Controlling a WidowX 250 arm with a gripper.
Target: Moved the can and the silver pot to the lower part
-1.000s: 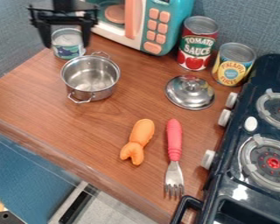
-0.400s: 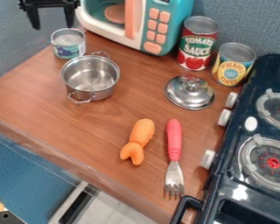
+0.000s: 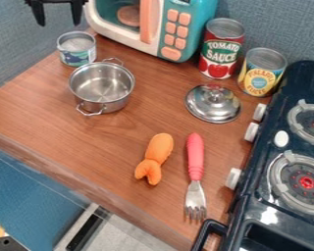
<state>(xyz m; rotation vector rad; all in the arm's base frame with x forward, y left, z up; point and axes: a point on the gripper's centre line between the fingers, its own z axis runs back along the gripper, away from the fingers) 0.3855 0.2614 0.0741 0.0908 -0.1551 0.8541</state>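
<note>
Lowering my spread fingers (image 3: 77,14) evenly astride the small can (image 3: 76,56), below them in view, seems best; I'd grip gently, clear of the silver pot (image 3: 102,88) farther below them, then lift straight.

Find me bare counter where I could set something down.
The widest bare patch of counter lies between the silver pot, the orange toy and the picture-left edge. A narrower one separates the silver pot and the lid. Crowded: the small can, close beside the silver pot; the red can and yellow can, behind the lid.
</note>
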